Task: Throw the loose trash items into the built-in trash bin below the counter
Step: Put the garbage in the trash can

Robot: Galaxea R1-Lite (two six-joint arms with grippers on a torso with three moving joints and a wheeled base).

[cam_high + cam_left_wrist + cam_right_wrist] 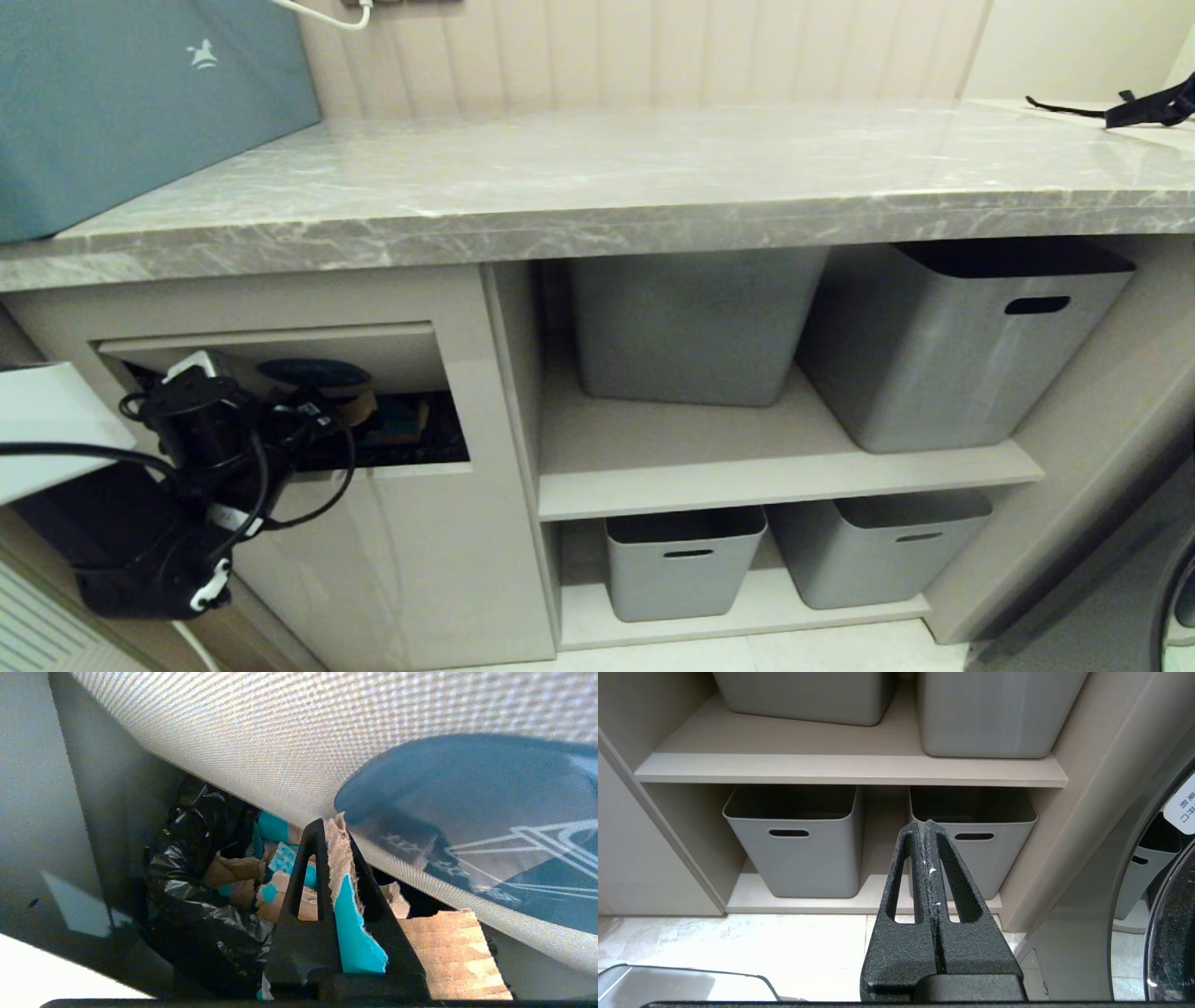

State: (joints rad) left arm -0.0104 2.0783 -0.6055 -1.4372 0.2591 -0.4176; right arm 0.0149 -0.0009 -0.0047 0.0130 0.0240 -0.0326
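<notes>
Closest in, the left gripper (334,858) is poking right into the mouth of the built-in trash bin (411,308), jaws clamped tight on a torn cardboard scrap (348,924) with a bright turquoise face. The tilting flap (280,742), blue oval sticker (490,826) and all, is pushed inward and sits right over the fingertips. Just past them there's a black bin liner (196,896) with more brown and turquoise scraps (261,877) already lying in it.

The right gripper (930,830) hangs low by the floor, pinched together with nothing in it, pointing at 2 grey storage bins (798,844) on the bottom shelf.

Further back, the counter (597,177) runs above everything, with a big teal box (140,93) at its left end.
</notes>
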